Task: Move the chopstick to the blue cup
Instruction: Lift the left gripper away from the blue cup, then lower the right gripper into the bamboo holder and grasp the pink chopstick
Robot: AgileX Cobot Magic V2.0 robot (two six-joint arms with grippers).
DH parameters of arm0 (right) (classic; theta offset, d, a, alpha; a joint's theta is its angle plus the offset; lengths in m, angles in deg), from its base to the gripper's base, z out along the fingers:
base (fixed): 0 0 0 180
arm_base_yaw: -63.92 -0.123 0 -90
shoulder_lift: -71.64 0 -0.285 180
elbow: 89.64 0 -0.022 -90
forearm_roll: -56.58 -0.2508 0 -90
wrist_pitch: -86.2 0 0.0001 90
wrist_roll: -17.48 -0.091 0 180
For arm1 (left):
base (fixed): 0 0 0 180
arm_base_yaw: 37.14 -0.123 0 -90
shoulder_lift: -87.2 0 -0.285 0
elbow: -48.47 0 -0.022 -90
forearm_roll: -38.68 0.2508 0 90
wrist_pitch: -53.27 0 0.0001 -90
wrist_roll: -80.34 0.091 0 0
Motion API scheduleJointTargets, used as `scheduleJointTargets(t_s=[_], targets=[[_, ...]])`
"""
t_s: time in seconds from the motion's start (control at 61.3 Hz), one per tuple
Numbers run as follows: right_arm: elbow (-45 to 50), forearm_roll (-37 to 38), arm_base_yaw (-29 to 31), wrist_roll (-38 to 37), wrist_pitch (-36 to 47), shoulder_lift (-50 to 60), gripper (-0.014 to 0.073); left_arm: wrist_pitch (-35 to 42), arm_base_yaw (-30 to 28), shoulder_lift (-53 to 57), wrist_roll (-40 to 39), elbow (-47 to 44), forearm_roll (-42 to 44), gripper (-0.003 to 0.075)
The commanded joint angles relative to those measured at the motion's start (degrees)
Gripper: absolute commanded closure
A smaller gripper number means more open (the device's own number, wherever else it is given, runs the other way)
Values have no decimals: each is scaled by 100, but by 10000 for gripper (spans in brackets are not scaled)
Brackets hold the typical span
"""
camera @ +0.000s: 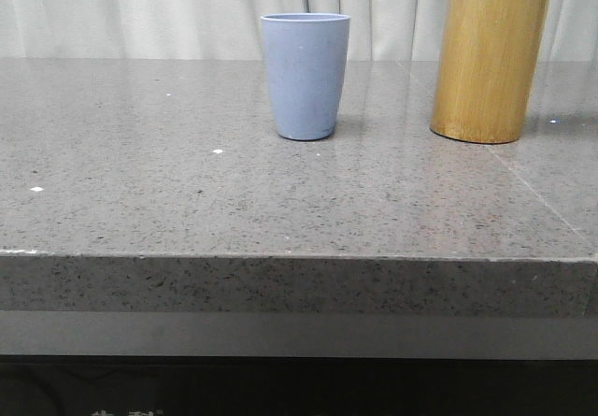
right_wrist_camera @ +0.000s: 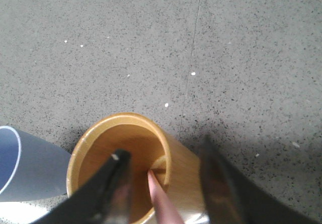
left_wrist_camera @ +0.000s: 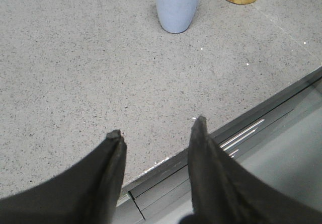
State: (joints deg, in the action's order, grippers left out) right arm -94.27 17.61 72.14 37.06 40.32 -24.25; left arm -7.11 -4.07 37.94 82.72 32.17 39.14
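Landmark: the bamboo cylinder (camera: 490, 63), a yellow-brown upright holder standing on the grey speckled counter (camera: 187, 192), toward the far right side in the front view.
Chopstick: the pale pink chopstick (right_wrist_camera: 163, 201) stands inside the bamboo cylinder, leaning against its inner wall; in the front view only its tip pokes above the cylinder's rim at the right.
Blue cup: the blue cup (camera: 305, 76) stands upright on the counter to the left of the bamboo cylinder, apart from it with bare counter between them; its mouth faces up and a thin dark grey stick shows above its rim.
Right gripper: the right gripper (right_wrist_camera: 161, 166) hangs over the mouth of the bamboo cylinder with its fingers spread; both fingers are still above the cylinder, and the chopstick rises between them. Whether either finger touches the chopstick cannot be told.
Left gripper: the left gripper (left_wrist_camera: 157, 131) has its two dark fingers spread wide with nothing between them, over the near edge of the counter, well short of the bamboo cylinder and of the blue cup.
Backdrop: pale curtain (camera: 140, 9) hanging behind the bamboo cylinder and the counter's far edge.
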Motion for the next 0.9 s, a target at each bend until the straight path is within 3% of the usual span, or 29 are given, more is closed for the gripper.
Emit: scheduleJointTargets(t_s=[0.0,0.489,0.881], targets=[[-211,-226,38,90,168,212,405,448,18,-10,-44,113,-46,417],[-961,-48,38,219,-510,223,662,449,18,-10,-44,100,-46,417],[-2422,590,-26,219,-1325,811,662,439,18,-10,-44,100,-46,417]])
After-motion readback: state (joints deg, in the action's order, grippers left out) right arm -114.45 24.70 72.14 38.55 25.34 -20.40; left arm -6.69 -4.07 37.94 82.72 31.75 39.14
